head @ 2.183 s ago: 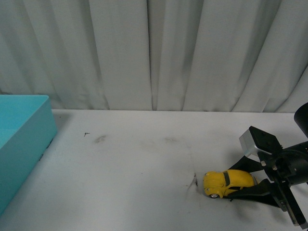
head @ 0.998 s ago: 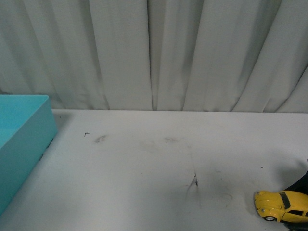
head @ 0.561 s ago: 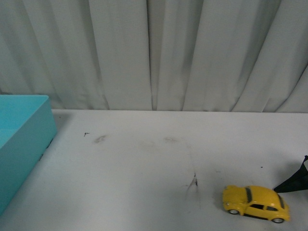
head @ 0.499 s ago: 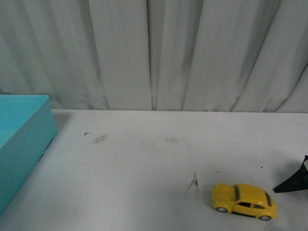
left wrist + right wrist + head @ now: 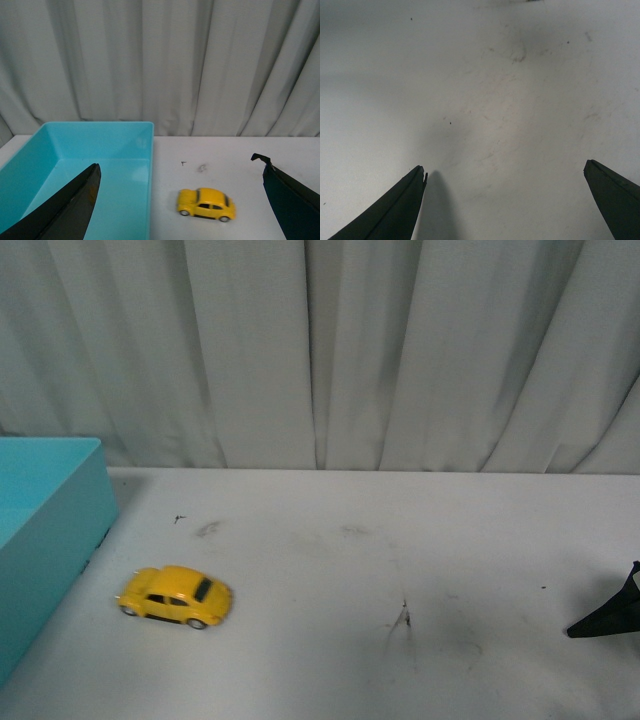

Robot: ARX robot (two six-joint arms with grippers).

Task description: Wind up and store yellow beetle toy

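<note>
The yellow beetle toy [image 5: 176, 597] stands on its wheels on the white table, at the left, a short way from the turquoise bin [image 5: 45, 540]. The left wrist view also shows the toy [image 5: 205, 204], on the table beside the bin [image 5: 75, 170]. My left gripper [image 5: 180, 200] is open, on the near side of the toy, and holds nothing. My right gripper [image 5: 505, 172] is open over bare table with nothing between its fingers. Only a dark fingertip [image 5: 610, 615] of it shows at the right edge of the front view, far from the toy.
A grey curtain [image 5: 320, 350] hangs behind the table's far edge. Dark scuff marks [image 5: 403, 620] lie near the table's middle. The bin's inside looks empty in the left wrist view.
The toy left my right gripper and rolled leftward across the table, from the right side to a spot near the bin. My right gripper has drawn back to the right edge.
</note>
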